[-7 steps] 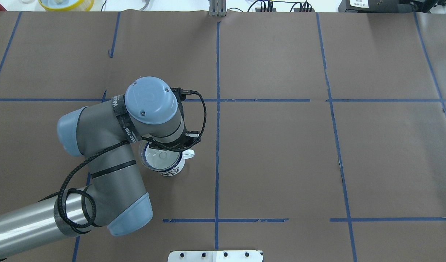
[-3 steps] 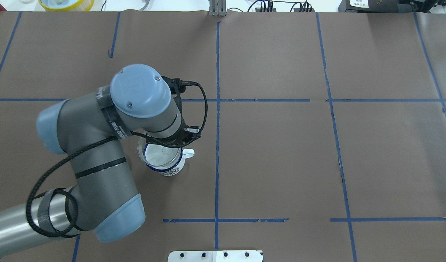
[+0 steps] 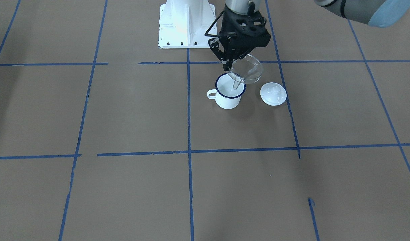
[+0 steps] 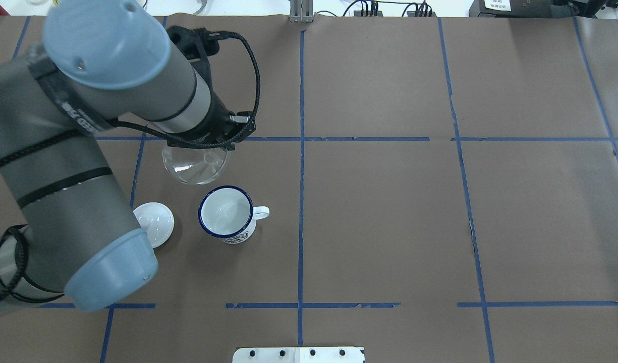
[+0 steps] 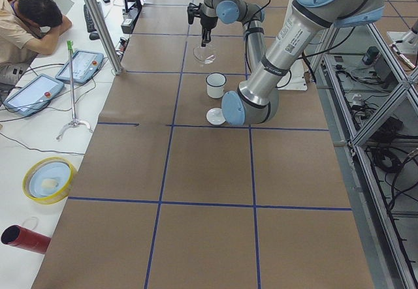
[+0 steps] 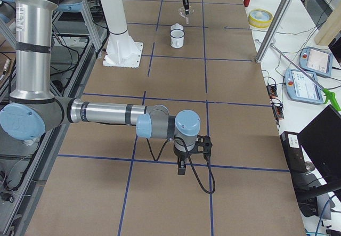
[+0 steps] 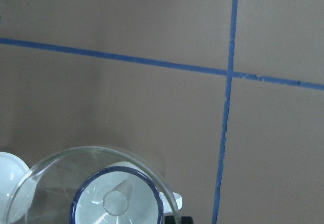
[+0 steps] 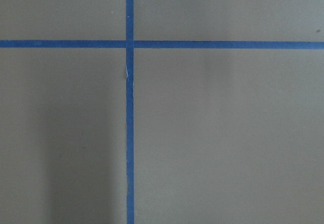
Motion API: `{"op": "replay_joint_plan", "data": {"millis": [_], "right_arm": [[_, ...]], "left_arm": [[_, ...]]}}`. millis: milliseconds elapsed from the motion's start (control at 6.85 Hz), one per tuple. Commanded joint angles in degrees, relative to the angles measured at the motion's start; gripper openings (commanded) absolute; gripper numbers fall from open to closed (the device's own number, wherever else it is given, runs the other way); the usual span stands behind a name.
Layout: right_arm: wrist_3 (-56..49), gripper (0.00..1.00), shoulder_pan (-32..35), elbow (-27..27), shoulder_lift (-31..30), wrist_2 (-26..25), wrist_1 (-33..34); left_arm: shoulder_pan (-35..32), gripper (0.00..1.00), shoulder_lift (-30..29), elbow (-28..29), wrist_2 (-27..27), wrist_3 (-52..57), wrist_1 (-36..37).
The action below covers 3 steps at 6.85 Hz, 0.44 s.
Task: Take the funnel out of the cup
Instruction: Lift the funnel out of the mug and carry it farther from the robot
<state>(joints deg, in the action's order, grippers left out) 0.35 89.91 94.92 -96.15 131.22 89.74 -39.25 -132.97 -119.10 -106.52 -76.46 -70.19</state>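
Observation:
The clear funnel [image 3: 247, 69] hangs in the air, lifted out of the cup, its spout tip well above the cup's rim. My left gripper [image 3: 230, 63] is shut on the funnel's rim. The white enamel cup [image 3: 229, 93] with a dark blue rim stands upright on the table, its handle toward the table's middle. In the overhead view the funnel [image 4: 194, 164] sits beyond the cup [image 4: 226, 216], under my wrist. The left wrist view looks through the funnel [image 7: 61, 169] down into the cup [image 7: 147, 196]. My right gripper [image 6: 181, 168] hovers low over the table far away; I cannot tell its state.
A white domed lid [image 4: 157, 222] with a knob lies on the table beside the cup, partly under my left elbow. It also shows in the front view [image 3: 273, 94]. The robot's white base plate [image 3: 186, 25] stands behind the cup. Blue tape lines cross the brown table cover.
My left arm has risen and pulled back, lifting the funnel out of the cup and toward the far side. The cup stays put and the lid is now uncovered.

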Motion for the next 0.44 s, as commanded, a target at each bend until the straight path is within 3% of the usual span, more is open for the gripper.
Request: {"op": "replay_joint_plan", "data": {"millis": [0, 292], "right_arm": [[0.00, 1.00, 0.00, 0.00, 0.00, 0.00, 0.00], [0.00, 1.00, 0.00, 0.00, 0.00, 0.00, 0.00]], "left_arm": [[-1.88, 0.00, 2.34, 0.78, 8.80, -13.80, -13.63], [-1.71, 0.00, 6.31, 10.67, 18.31, -31.48, -36.13]]}}
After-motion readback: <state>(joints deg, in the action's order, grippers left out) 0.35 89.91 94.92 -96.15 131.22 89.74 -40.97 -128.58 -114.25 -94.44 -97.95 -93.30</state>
